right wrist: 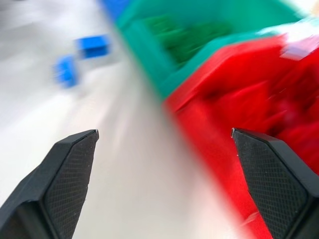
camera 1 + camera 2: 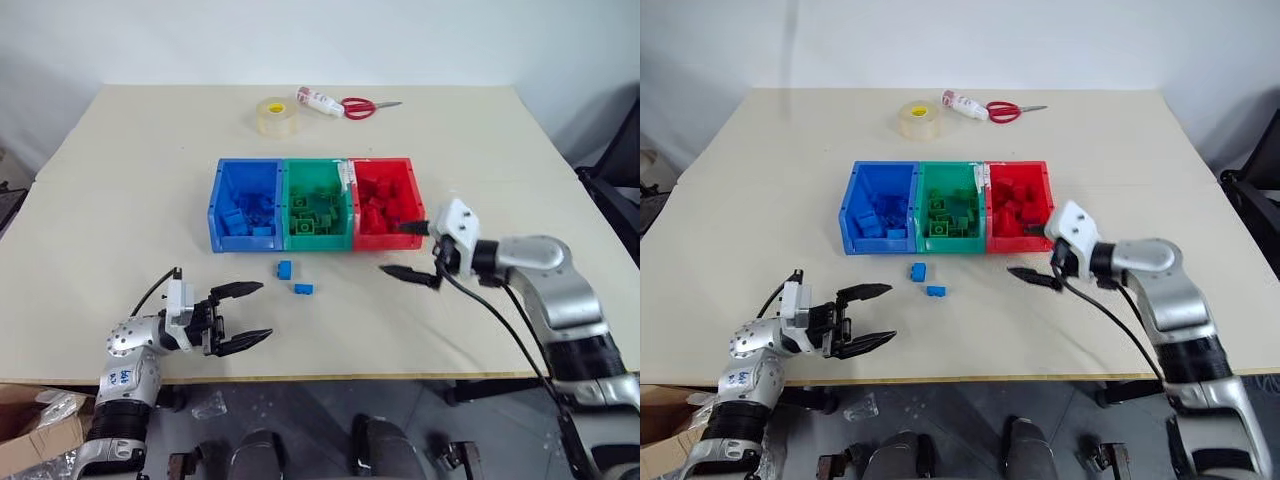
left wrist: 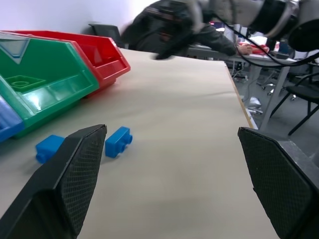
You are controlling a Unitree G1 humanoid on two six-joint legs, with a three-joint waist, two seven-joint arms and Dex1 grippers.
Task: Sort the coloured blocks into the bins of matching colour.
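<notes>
Three joined bins sit mid-table: a blue bin (image 2: 243, 205), a green bin (image 2: 318, 204) and a red bin (image 2: 385, 202), each holding several blocks of its own colour. Two blue blocks lie on the table in front of them, one (image 2: 285, 268) nearer the bins, the other (image 2: 303, 289) just beyond it toward me. My right gripper (image 2: 412, 249) hangs open beside the red bin's near right corner, nothing between its fingers. My left gripper (image 2: 243, 316) stands open and empty near the table's front left edge, pointing right toward the blue blocks (image 3: 118, 141).
A clear tape roll (image 2: 276, 116), a small white bottle (image 2: 319, 101) and red-handled scissors (image 2: 360, 107) lie at the table's far side. A cardboard box (image 2: 40, 425) stands on the floor at the lower left, below the table edge.
</notes>
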